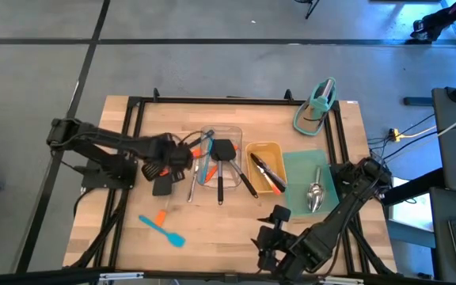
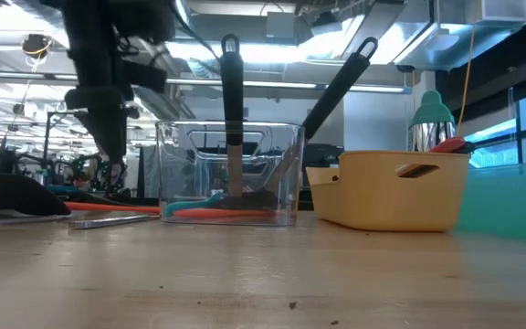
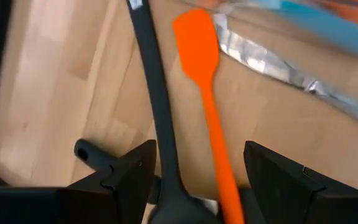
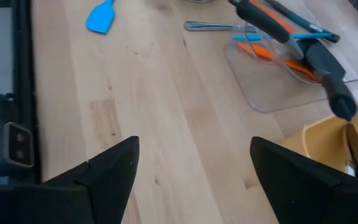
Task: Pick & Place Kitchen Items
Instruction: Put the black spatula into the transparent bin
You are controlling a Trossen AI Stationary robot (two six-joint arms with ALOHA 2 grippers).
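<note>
My left gripper (image 1: 171,156) (image 3: 199,149) hangs open just left of the clear tray (image 1: 222,134). In the left wrist view an orange spatula (image 3: 197,43) and a black utensil handle (image 3: 157,106) lie on the table between its fingers. A black turner (image 1: 162,184) and a blue spatula (image 1: 165,230) lie on the wood nearer the front. Black-handled utensils (image 2: 232,110) lean in the clear tray. Tongs (image 1: 266,174) lie in the yellow tray (image 1: 252,150). A steel spoon (image 1: 315,196) rests on the teal mat. My right gripper (image 1: 278,215) (image 4: 194,142) is open over bare wood at the front.
A teal stand (image 1: 317,107) sits at the far right corner. A steel utensil (image 3: 272,62) lies beside the clear tray. A black frame (image 1: 133,103) runs around the table. Bare wood (image 1: 228,229) lies between the blue spatula and my right gripper.
</note>
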